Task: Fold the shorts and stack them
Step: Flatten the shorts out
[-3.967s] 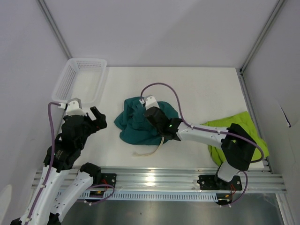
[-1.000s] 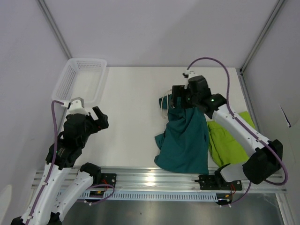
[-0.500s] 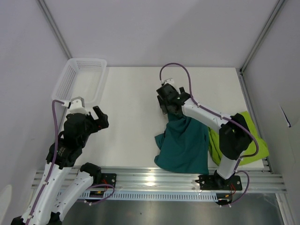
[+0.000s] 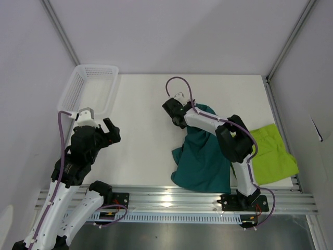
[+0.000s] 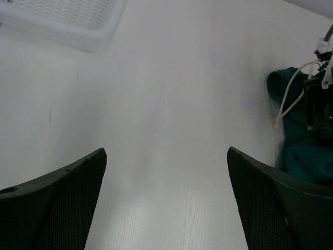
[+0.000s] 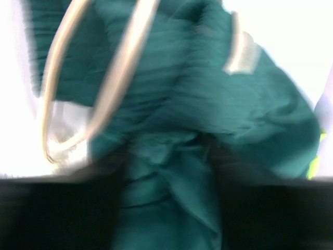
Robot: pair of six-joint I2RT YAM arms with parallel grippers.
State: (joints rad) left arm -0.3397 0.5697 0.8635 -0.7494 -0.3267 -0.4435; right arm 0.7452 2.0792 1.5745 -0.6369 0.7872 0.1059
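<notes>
The dark teal shorts [image 4: 205, 156] stretch from the table's middle toward the near edge. My right gripper [image 4: 177, 115] is closing on their waist end, low over the table's centre. In the right wrist view the teal cloth [image 6: 171, 172] is bunched between my fingers, with the cream drawstring [image 6: 88, 78] looping above; the view is blurred. The lime green shorts [image 4: 273, 153] lie flat at the right edge. My left gripper [image 4: 109, 131] is open and empty over bare table at the left. In the left wrist view its fingers [image 5: 57, 198] frame bare table, with the teal shorts [image 5: 304, 151] at the far right.
A white mesh basket [image 4: 88, 88] stands at the back left corner and shows in the left wrist view [image 5: 62, 21]. The metal rail [image 4: 171, 200] runs along the near edge. Frame posts rise at both back corners.
My right gripper lifted the teal shorts from a crumpled heap, carried them back and right, then swept left to the table's centre. The shorts now lie stretched out. The left arm has hardly moved.
</notes>
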